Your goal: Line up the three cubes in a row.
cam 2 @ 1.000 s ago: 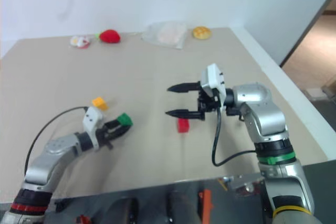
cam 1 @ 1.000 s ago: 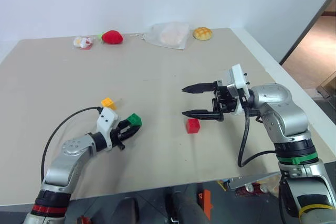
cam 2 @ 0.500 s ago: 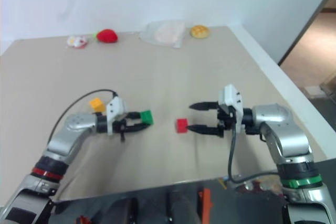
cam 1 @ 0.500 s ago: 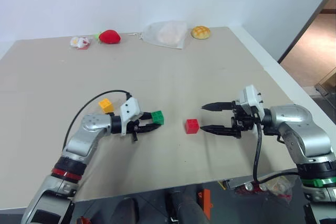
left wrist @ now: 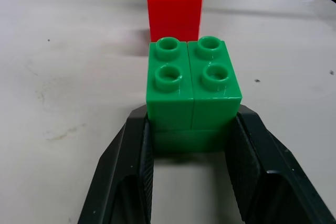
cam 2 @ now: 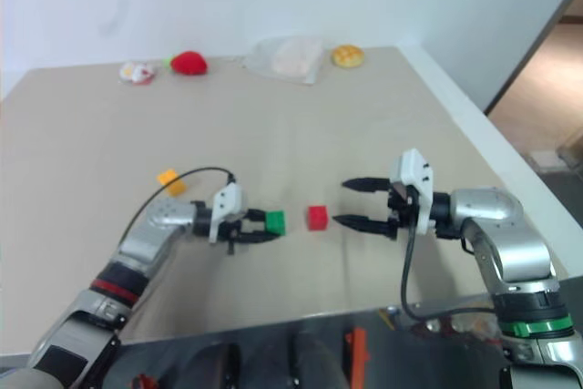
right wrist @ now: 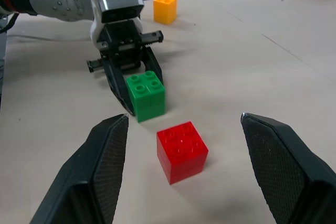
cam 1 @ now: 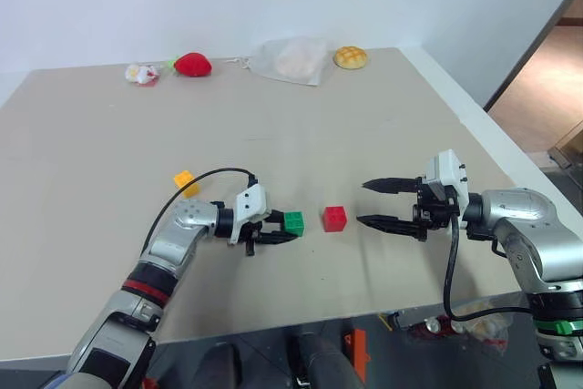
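My left gripper (cam 1: 284, 228) is shut on the green cube (cam 1: 293, 222), which it holds low over the table with its studs up. The black fingers (left wrist: 134, 171) clamp the cube's two sides. The red cube (cam 1: 334, 218) sits on the table a short gap past the green cube, on its right. Further left and back, the yellow-orange cube (cam 1: 185, 181) rests alone beside the left arm's cable. My right gripper (cam 1: 363, 202) hovers open just right of the red cube and points at it, with nothing between its fingers (right wrist: 107, 166).
Along the far edge of the table (cam 1: 82, 161) lie a red strawberry toy (cam 1: 194, 64), a small wrapped item (cam 1: 141, 73), a clear plastic bag (cam 1: 293, 59) and a yellow bun (cam 1: 351, 57). The table's right edge (cam 1: 510, 166) runs close behind my right arm.
My left gripper has carried the green cube to the right, from beside the yellow-orange cube to just left of the red cube. My right gripper drew back to the right and lower, staying open.
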{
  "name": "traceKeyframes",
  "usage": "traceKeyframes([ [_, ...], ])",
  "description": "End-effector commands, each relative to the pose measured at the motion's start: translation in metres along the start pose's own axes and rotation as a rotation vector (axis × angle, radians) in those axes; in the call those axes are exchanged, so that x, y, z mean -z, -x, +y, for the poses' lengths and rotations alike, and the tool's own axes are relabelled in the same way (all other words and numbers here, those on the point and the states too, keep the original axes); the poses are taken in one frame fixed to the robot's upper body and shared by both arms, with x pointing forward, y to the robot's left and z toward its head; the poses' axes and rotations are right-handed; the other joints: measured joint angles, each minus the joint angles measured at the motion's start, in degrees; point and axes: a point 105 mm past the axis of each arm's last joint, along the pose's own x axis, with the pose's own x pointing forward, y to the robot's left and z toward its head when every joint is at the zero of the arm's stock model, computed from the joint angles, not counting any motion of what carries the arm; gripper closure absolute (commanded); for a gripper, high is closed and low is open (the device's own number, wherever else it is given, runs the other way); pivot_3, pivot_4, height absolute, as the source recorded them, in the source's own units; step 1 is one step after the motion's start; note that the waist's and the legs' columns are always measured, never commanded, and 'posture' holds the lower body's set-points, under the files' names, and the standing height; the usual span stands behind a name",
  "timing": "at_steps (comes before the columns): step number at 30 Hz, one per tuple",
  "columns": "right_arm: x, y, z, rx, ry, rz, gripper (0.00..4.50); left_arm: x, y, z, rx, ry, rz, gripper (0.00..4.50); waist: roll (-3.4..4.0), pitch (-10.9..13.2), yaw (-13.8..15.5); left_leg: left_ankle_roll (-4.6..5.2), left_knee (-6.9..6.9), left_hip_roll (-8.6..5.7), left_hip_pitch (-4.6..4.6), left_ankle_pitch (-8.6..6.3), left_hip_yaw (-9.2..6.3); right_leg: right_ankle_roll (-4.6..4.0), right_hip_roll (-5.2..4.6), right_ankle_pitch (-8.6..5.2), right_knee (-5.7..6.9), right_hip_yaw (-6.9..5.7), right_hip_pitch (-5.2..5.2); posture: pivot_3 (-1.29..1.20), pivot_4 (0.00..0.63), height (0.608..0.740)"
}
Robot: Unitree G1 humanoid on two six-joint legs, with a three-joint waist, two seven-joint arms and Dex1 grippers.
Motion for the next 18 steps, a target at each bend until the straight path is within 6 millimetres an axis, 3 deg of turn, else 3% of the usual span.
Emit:
traceKeyframes([
  [1,-0.016,-0.001,-0.001,0.000,0.058,-0.035,0.96,-0.004,0.003,0.011,-0.037,-0.022,-0.003,3.19,0.00,0.0,0.0,0.01,0.03,-0.02,-0.01,0.01,0.01,-0.02,0.00,-0.01,0.00,0.05,0.00,0.00,0.150,0.740],
  [9,-0.018,-0.003,-0.003,-0.003,0.059,-0.041,0.96,0.001,0.012,0.009,-0.038,-0.020,0.006,3.19,0.00,0.0,-0.2,0.11,0.09,-0.06,0.06,0.09,0.07,0.00,0.06,0.01,0.00,0.29,0.00,0.00,0.150,0.740],
  [11,-0.019,-0.003,-0.004,-0.003,0.059,-0.041,0.96,0.002,0.013,0.007,-0.028,0.009,0.002,2.18,0.00,0.0,-0.3,0.11,0.08,-0.04,0.08,0.09,0.05,0.00,0.10,0.01,0.00,0.30,0.00,0.00,0.150,0.740],
  [15,-0.021,-0.004,-0.005,-0.005,0.060,-0.046,0.96,0.001,0.015,0.013,-0.088,-0.014,0.002,0.78,0.00,0.0,-0.3,0.11,-0.02,-0.02,0.09,0.09,0.05,0.18,0.13,0.12,0.00,0.31,-0.01,0.00,0.150,0.740],
  [16,-0.021,-0.005,-0.005,-0.006,0.060,-0.047,0.96,0.000,0.017,0.013,-0.090,-0.003,-0.005,0.50,0.00,0.0,-0.3,0.11,-0.02,-0.02,0.09,0.09,0.03,0.19,0.13,0.13,0.00,0.30,-0.01,0.00,0.150,0.740],
  [18,-0.022,-0.005,-0.006,-0.007,0.058,-0.052,0.96,0.002,0.024,0.012,-0.089,0.026,-0.002,0.50,0.00,0.0,-0.3,0.11,-0.02,-0.01,0.09,0.09,0.03,0.20,0.15,0.13,0.00,0.29,-0.02,0.00,0.150,0.740],
])
